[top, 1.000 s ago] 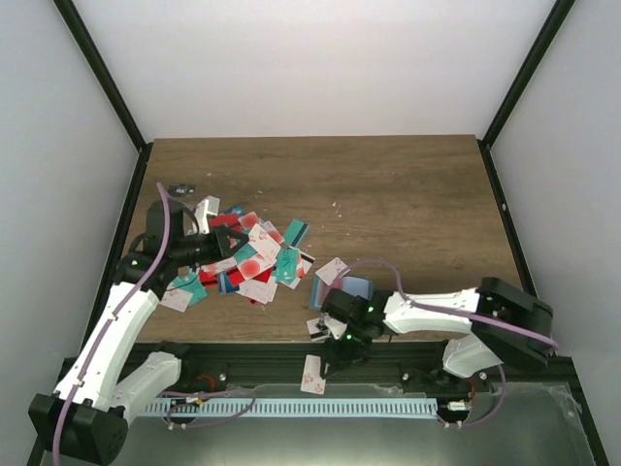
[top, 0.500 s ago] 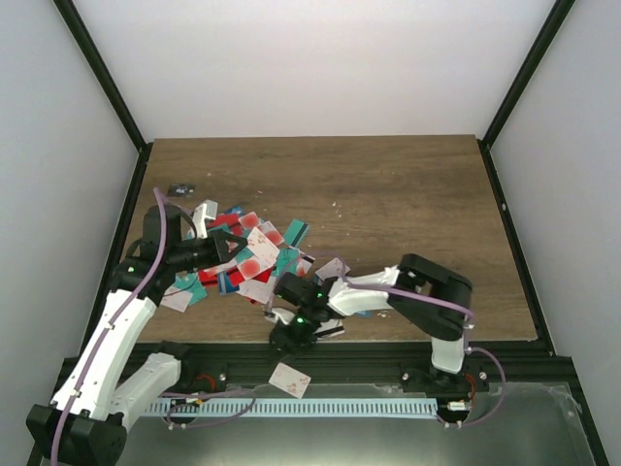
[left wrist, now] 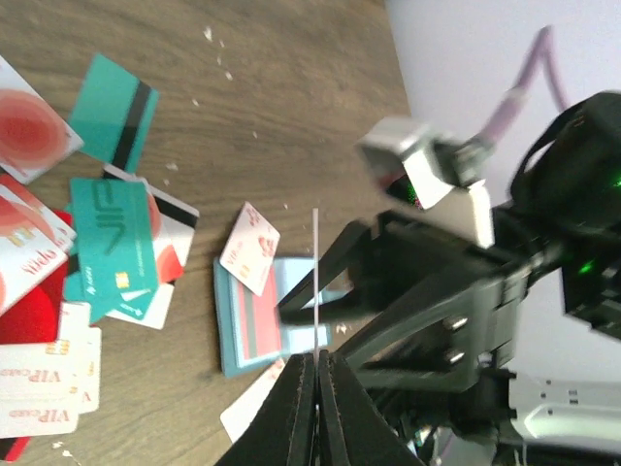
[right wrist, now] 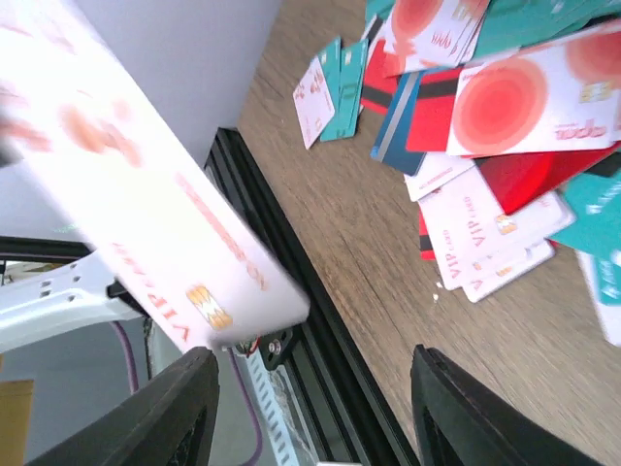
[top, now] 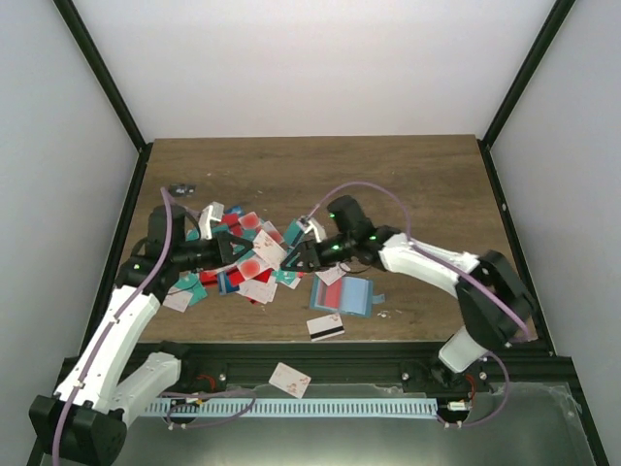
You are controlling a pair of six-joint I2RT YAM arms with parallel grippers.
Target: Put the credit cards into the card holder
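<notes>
Left jaws clenched on one white-and-red card; right jaws released, gaping opposite it; card holder on worktop near right jaws.

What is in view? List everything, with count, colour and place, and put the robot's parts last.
table: one; brown wood; under everything
credit cards: many; red, teal, white with red blotches; piled on the table's left half
card holder: one; teal-blue; lying open, right of the pile
overlapping card: one; white with red; partly on the card holder
striped card: one; white with black stripe; near the table's front edge
fallen card: one; white with red; on the rail below the table
small dark item: one; far left of the table; too small to identify
held card: one; white, seen edge-on; above the pile
left gripper: shut on the held card
right gripper: open, beside the held card
</notes>
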